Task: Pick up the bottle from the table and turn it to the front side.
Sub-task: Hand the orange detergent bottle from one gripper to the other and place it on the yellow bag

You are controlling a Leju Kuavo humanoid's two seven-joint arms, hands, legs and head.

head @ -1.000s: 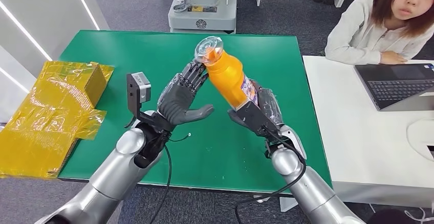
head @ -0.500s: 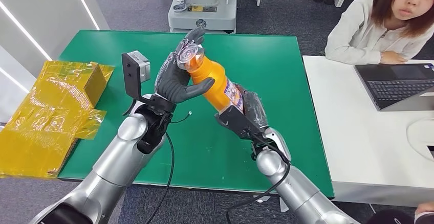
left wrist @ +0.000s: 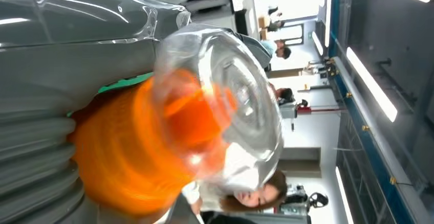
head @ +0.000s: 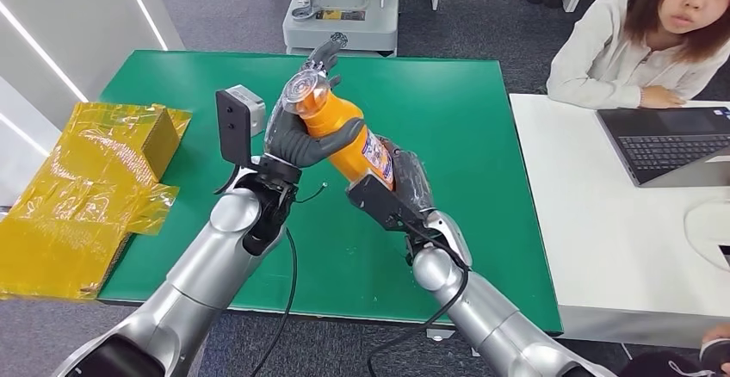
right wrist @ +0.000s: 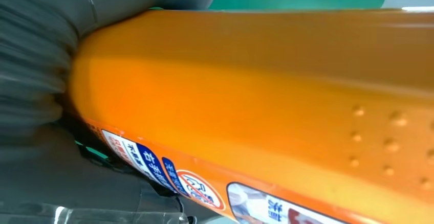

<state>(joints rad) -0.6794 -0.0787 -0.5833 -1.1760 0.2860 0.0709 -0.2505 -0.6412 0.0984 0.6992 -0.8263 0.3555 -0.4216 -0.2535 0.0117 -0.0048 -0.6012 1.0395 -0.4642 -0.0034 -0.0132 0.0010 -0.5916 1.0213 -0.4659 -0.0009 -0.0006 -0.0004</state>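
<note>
1. The orange bottle (head: 344, 132) is in the air above the green table (head: 482, 136), tilted, with its clear cap (head: 303, 93) pointing up and toward the left hand.
2. The right hand (head: 398, 189) holds the lower part of the bottle; its fingers are clamped around the body, next to the printed label (head: 376, 155).
3. The left hand (head: 297, 127) holds the upper part, near the cap. Its thumb lies across the orange neck and its fingers stand behind the cap, closed on the bottle.
4. In the left wrist view the cap (left wrist: 230, 106) is very close and blurred.
5. In the right wrist view the bottle (right wrist: 266, 91) lies against the palm, with the label (right wrist: 204, 188) along one edge.
6. A yellow package (head: 86, 188) lies on the left end of the table.
7. A person (head: 646, 37) sits at a white desk (head: 603, 248) with a laptop (head: 671, 145).
</note>
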